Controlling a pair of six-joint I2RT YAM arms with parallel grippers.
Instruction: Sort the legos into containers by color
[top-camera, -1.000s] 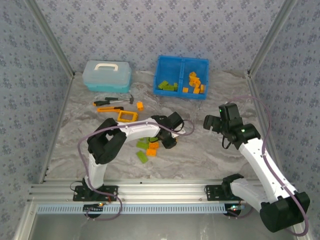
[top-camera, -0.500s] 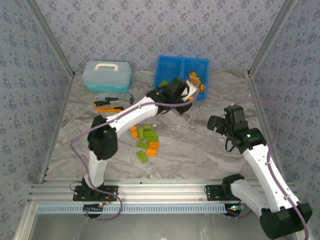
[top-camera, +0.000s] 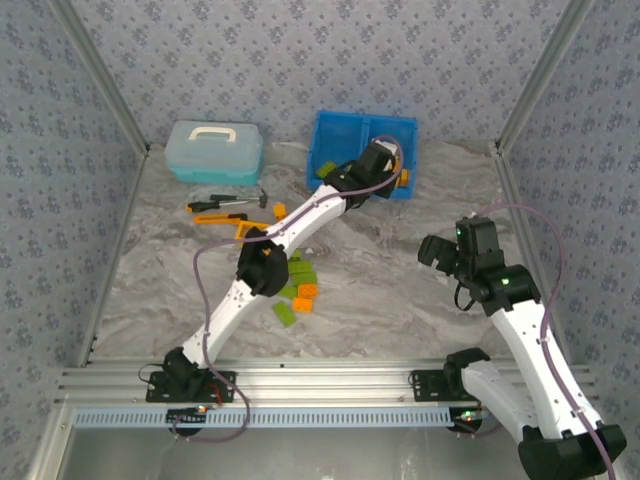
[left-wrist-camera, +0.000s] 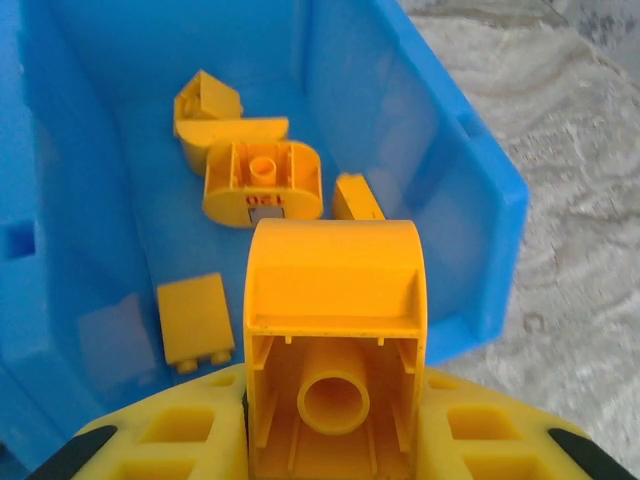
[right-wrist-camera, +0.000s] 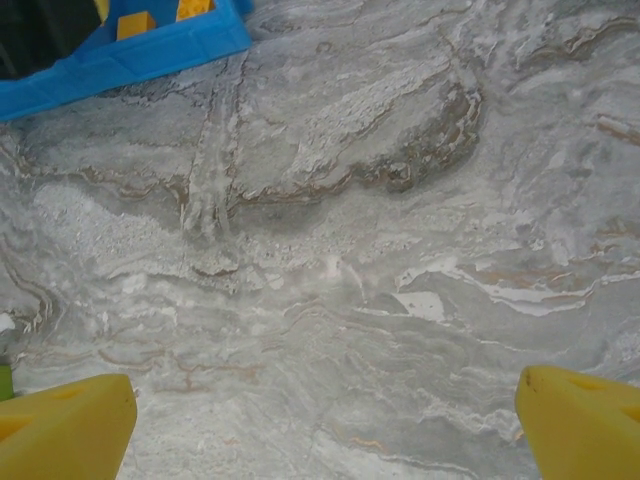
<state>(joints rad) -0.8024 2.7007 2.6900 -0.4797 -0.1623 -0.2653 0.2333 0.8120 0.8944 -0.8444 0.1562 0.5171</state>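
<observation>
- Left gripper (left-wrist-camera: 335, 445): jaws nearly closed, clamped on a round-topped orange plastic brick (left-wrist-camera: 335, 290) with its hollow underside showing. It is held over the right compartment (left-wrist-camera: 110, 210) of the bright blue plastic tray (top-camera: 362, 119).
- Orange bricks (left-wrist-camera: 262, 182): several, lying on that compartment's floor.
- Right gripper (right-wrist-camera: 325, 420): jaws spread wide, nothing between them, over the grey marbled table (right-wrist-camera: 380, 200).
- Loose lime-green and orange bricks (top-camera: 298, 285): clustered mid-table, well apart from the tray.
</observation>
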